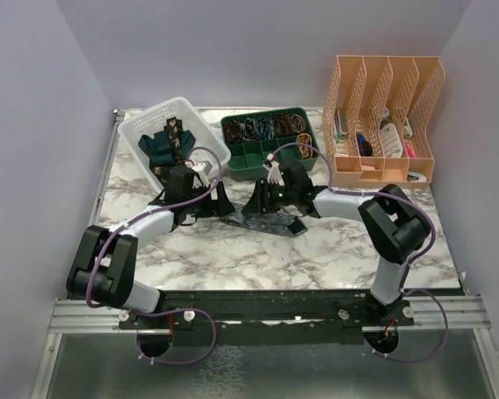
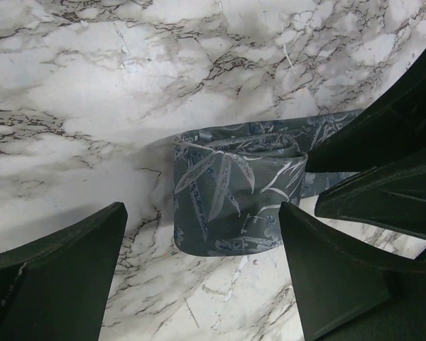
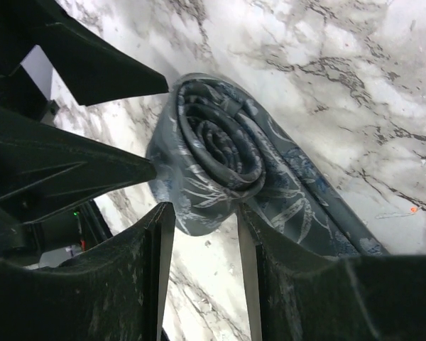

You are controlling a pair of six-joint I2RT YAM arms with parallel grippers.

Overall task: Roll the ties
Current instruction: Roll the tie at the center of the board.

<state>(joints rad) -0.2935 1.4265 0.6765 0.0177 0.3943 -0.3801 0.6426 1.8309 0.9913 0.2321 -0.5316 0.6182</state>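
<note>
A blue-grey patterned tie (image 1: 266, 223) lies at the table's middle, wound into a roll (image 2: 231, 202) with its tail running off to the right. In the right wrist view I look at the spiral end (image 3: 213, 160). My right gripper (image 3: 202, 209) is part open at the near edge of that roll, with nothing gripped between its fingertips. My left gripper (image 2: 202, 213) straddles the roll, wide open, with neither finger touching it. In the top view the left gripper (image 1: 220, 204) and the right gripper (image 1: 262, 204) meet over the tie. A dark teal tie (image 1: 154, 145) and a black-brown tie (image 1: 176, 133) lie in the basket.
A white basket (image 1: 204, 125) stands at the back left. Beside it is a green compartment tray (image 1: 270, 170) with several rolled items in its back cells. An orange file rack (image 1: 382, 170) stands at the back right. Purple walls enclose the table on three sides.
</note>
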